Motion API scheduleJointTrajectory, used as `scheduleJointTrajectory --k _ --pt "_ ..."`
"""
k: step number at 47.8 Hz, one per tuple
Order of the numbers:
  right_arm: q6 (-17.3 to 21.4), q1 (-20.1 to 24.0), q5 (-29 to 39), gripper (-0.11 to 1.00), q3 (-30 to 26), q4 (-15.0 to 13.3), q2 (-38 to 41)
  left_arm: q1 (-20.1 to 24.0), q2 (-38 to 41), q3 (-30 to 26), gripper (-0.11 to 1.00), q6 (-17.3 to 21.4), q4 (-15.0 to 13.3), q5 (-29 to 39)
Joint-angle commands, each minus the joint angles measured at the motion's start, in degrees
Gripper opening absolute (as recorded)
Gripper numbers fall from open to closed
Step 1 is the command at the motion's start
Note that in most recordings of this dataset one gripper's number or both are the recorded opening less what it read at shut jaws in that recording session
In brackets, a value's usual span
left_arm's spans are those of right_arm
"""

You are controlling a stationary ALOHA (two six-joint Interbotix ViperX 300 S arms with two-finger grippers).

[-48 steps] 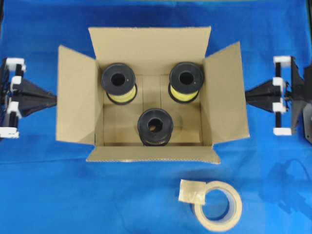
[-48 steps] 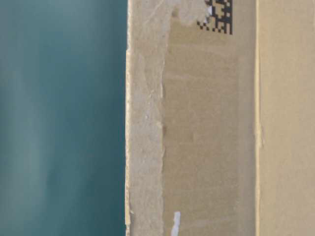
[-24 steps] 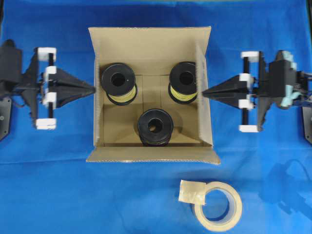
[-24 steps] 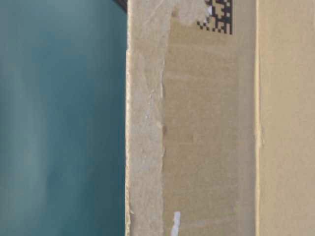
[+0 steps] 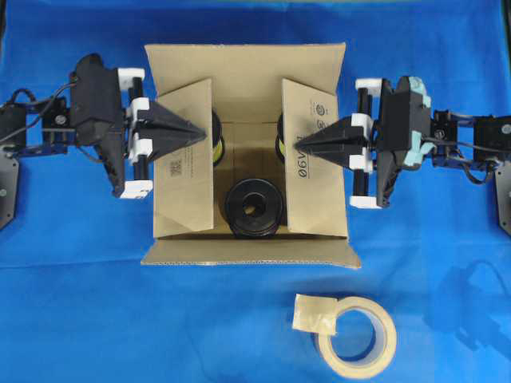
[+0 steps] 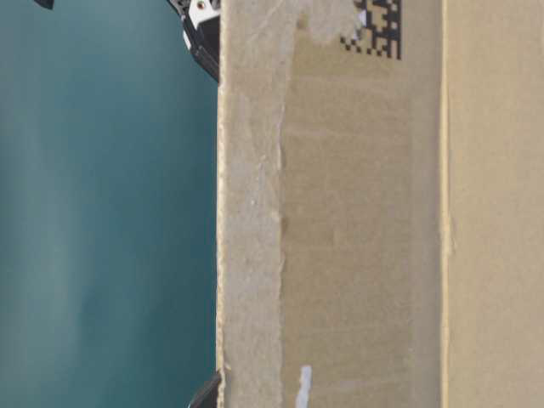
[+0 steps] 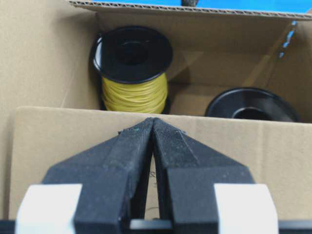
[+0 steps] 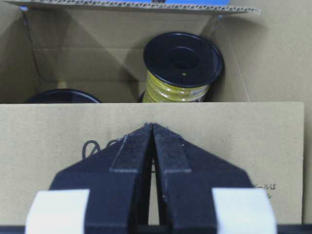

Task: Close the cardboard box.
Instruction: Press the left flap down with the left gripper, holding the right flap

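— How far along are you?
— The cardboard box [image 5: 247, 148] sits just above the tape roll [image 5: 357, 334]. My left gripper [image 5: 201, 132] and right gripper [image 5: 299, 147], both pinched closed and empty, press its side flaps inward; they're half folded. The long flaps remain open.

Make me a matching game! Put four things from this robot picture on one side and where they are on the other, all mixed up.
Things:
1. left tool
2. right tool
3. tape roll
4. yellow spool

Places:
A. on the blue cloth, outside the cardboard box
B. inside the box
C. shut, on the flap with a square code
D. shut, on the flap with big black print

Pairs: 1-C, 2-D, 3-A, 4-B
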Motion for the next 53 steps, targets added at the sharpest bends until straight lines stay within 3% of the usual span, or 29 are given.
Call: scheduleJointTrajectory --k 1,14,28,37,53 --pt "0.2 -0.4 -0.7 0.00 -1.1 0.3 0.9 0.6 0.8 -1.6 0.00 0.1 0.0 -0.2" --pt "0.9 -0.5 -2.4 0.00 -2.1 1.1 7.5 0.9 8.3 -2.9 0.00 -0.2 0.0 -0.6" --pt "0.9 -0.5 -2.4 0.00 -2.4 1.3 8.2 1.0 12.3 -5.8 0.00 0.2 0.0 -1.5" --pt "0.9 -0.5 -2.4 0.00 -2.5 1.3 8.2 2.0 14.7 -9.9 0.00 0.4 0.1 -2.2" --pt "1.0 -0.5 -2.4 0.00 -2.5 1.3 8.2 3.8 19.8 -19.6 0.00 4.4 0.1 -2.4"
